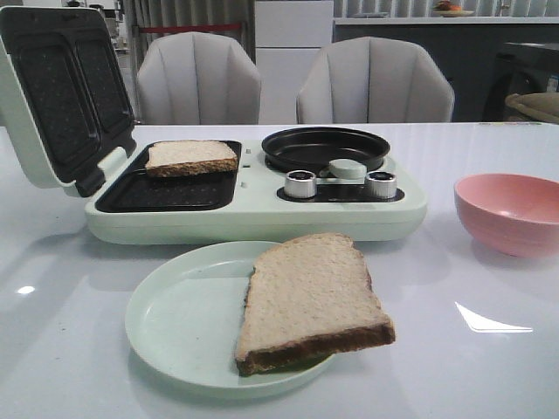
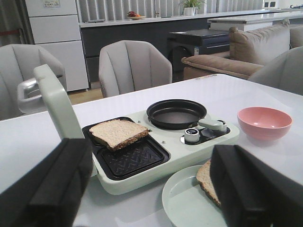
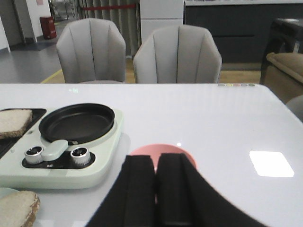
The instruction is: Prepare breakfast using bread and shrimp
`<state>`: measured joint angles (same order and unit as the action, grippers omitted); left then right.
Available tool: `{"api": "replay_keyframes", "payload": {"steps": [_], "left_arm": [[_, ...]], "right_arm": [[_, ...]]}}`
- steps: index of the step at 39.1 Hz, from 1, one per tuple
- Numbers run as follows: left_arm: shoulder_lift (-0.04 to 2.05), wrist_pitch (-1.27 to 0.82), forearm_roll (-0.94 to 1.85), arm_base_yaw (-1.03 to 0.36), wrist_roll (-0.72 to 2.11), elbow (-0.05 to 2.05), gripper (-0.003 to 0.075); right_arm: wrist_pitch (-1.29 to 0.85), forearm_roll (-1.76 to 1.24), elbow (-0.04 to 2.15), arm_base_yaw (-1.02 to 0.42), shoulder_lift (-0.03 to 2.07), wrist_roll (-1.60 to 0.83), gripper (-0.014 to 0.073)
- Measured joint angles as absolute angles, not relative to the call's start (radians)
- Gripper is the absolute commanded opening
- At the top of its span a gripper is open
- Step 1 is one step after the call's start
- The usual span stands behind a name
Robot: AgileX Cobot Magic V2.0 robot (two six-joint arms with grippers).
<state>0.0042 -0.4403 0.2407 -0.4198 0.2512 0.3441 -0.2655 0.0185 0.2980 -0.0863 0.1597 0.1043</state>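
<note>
While one slice (image 1: 191, 158) sits on the grill (image 1: 166, 194), the plate slice (image 1: 310, 301) overhangs.
Left hand (image 2: 150, 189) spread, right hand (image 3: 156, 189) pressed together: a clumsy grab could tip it onto the desk (image 1: 489, 349).

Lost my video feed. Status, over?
Left gripper open, empty. Right gripper shut, empty, short of pink bowl. One bread slice on grill, one on plate. No shrimp seen.
</note>
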Motion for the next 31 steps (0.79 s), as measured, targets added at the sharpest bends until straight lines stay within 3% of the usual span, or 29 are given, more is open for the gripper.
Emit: {"api": "replay_keyframes", "payload": {"steps": [7, 18, 31], "left_arm": [[0.004, -0.44, 0.241, -0.42, 0.251, 0.342, 0.0564], [0.004, -0.44, 0.241, -0.42, 0.251, 0.342, 0.0564], [0.004, -0.44, 0.241, -0.42, 0.251, 0.342, 0.0564]], "right_arm": [[-0.27, 0.019, 0.298, -0.086, 0.173, 0.104, 0.0171], [-0.274, 0.009, 0.343, -0.093, 0.244, 0.104, 0.0505], [-0.446, -0.153, 0.501, -0.144, 0.551, 0.104, 0.0519]]}}
